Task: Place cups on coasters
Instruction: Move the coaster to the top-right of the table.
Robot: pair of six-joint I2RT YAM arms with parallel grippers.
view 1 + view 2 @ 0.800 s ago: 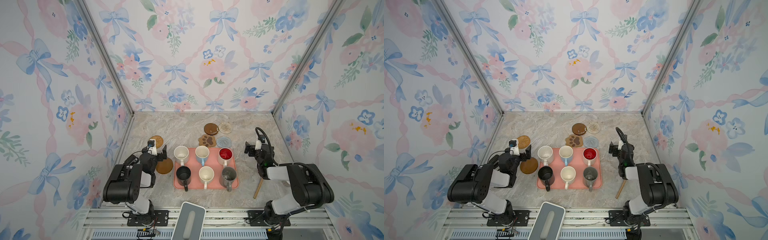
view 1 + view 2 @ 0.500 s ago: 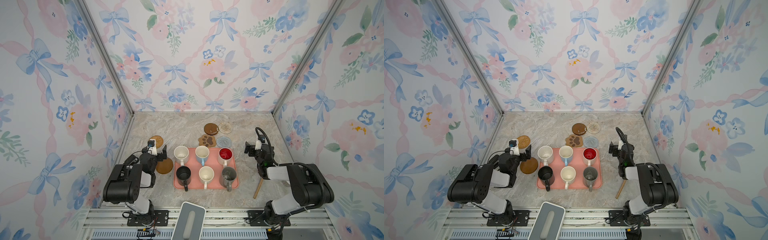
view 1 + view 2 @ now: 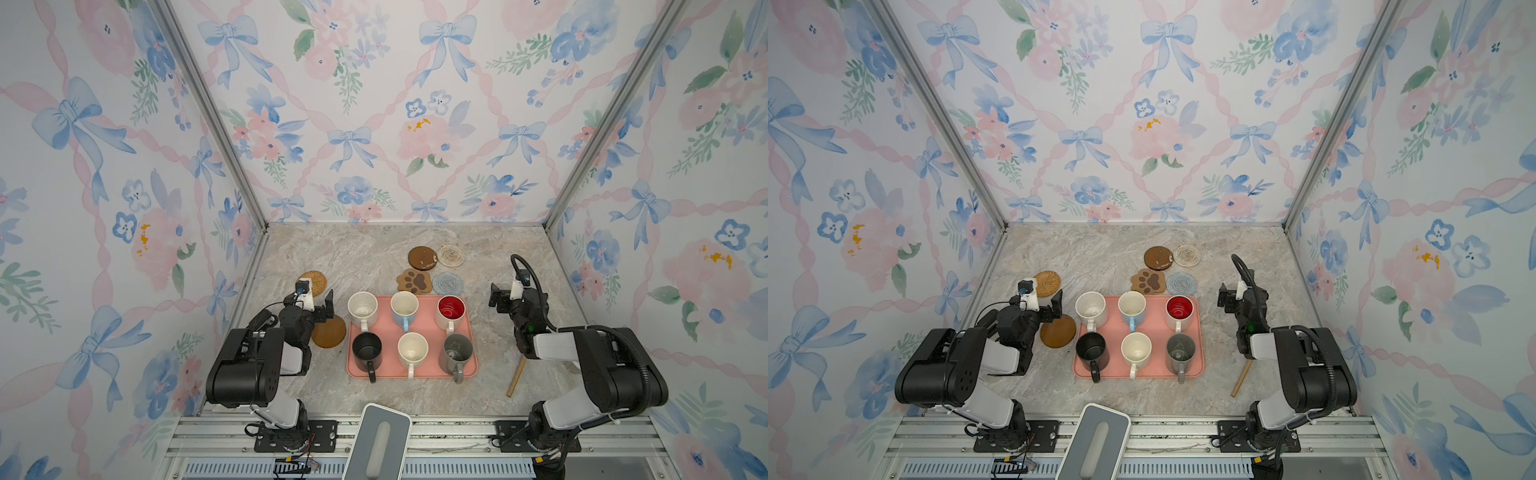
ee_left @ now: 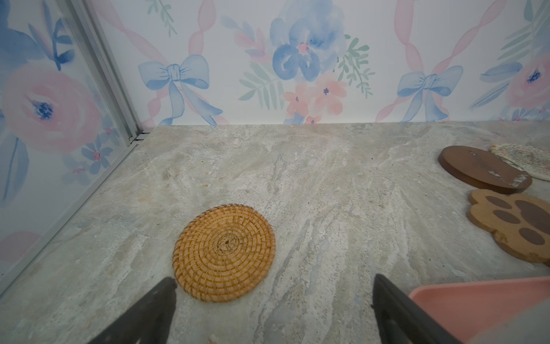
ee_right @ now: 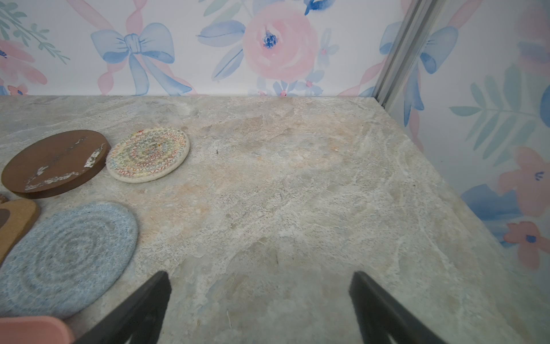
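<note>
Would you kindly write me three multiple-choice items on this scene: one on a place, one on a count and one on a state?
1. Where does the red-lined mug stand?
A. on the pink tray
B. on the paw-print coaster
C. on the bare table

2. How many mugs stand on that tray?
A. four
B. five
C. six

3. How do the jaws of the left gripper stand?
A. open, holding nothing
B. shut on a mug
C. shut on the rattan coaster

Answers:
1 A: both top views show it in the tray's far right corner.
2 C: they stand in two rows of three.
3 A: the left wrist view shows its fingers spread wide with nothing between them.
</note>
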